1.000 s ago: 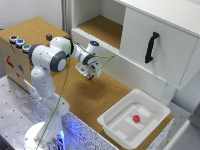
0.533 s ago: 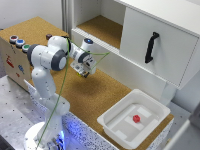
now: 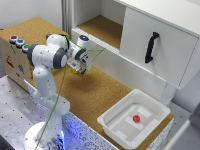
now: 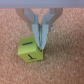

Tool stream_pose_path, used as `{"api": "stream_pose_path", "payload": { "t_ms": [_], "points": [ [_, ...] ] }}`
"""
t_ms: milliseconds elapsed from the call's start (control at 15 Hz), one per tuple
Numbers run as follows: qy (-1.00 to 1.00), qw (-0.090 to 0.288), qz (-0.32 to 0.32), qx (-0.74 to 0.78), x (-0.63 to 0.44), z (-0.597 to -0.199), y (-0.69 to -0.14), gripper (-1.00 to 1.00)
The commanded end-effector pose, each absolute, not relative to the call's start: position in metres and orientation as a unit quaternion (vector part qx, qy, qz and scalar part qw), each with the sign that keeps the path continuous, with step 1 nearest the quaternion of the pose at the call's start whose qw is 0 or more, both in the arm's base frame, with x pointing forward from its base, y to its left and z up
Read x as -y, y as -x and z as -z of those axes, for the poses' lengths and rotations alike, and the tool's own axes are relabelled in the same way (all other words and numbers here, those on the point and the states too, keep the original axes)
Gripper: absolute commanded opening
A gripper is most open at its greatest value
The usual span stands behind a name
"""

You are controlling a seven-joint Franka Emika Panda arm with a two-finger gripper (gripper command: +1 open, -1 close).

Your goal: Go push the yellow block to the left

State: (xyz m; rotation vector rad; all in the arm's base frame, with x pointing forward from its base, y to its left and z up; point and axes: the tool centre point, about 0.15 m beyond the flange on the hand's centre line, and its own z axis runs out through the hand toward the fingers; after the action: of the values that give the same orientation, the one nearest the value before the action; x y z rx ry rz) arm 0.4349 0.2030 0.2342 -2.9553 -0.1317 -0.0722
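the yellow block (image 4: 31, 49) sits on the cork tabletop (image 3: 100, 95) left of centre in the exterior view, near the cabinet's (image 3: 150, 45) front edge. the gripper (image 4: 40, 44) presses against its side, fingers nearly closed, grasping nothing. open cork stretches rightward.

White-grey arm (image 3: 47, 65); thin green cable (image 3: 60, 95); grey metal fingers (image 4: 44, 31)

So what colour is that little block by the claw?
Bright yellow-green, with dark markings on its faces; the block shows best in the wrist view.

One yellow block (image 4: 30, 50), one white tray (image 3: 118, 124), one red object (image 3: 135, 118)
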Motion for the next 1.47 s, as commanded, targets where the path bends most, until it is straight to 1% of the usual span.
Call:
{"api": "stream_pose_path", "payload": {
  "t_ms": [0,133,333,400,733,867,933,1200,1267,1400],
  "points": [
    [0.995,0.046,0.053,0.074,-0.206,-0.293,-0.418,1.0],
    [0.994,0.045,0.042,0.086,-0.205,-0.29,-0.414,1.0],
    [0.994,0.031,0.027,0.099,-0.209,-0.273,-0.413,1.0],
    [0.994,0.035,0.028,0.1,-0.21,-0.266,-0.415,1.0],
    [0.994,0.025,0.021,0.107,-0.221,-0.229,-0.434,1.0],
    [0.994,0.028,0.016,0.101,-0.224,-0.217,-0.441,1.0],
    [0.995,0.037,0.018,0.094,-0.223,-0.215,-0.444,1.0],
    [0.996,0.026,0.008,0.08,-0.219,-0.203,-0.444,1.0],
    [0.997,0.024,0.011,0.074,-0.218,-0.204,-0.442,-1.0],
    [0.997,0.022,0.014,0.07,-0.218,-0.211,-0.44,-1.0]
  ]
}}
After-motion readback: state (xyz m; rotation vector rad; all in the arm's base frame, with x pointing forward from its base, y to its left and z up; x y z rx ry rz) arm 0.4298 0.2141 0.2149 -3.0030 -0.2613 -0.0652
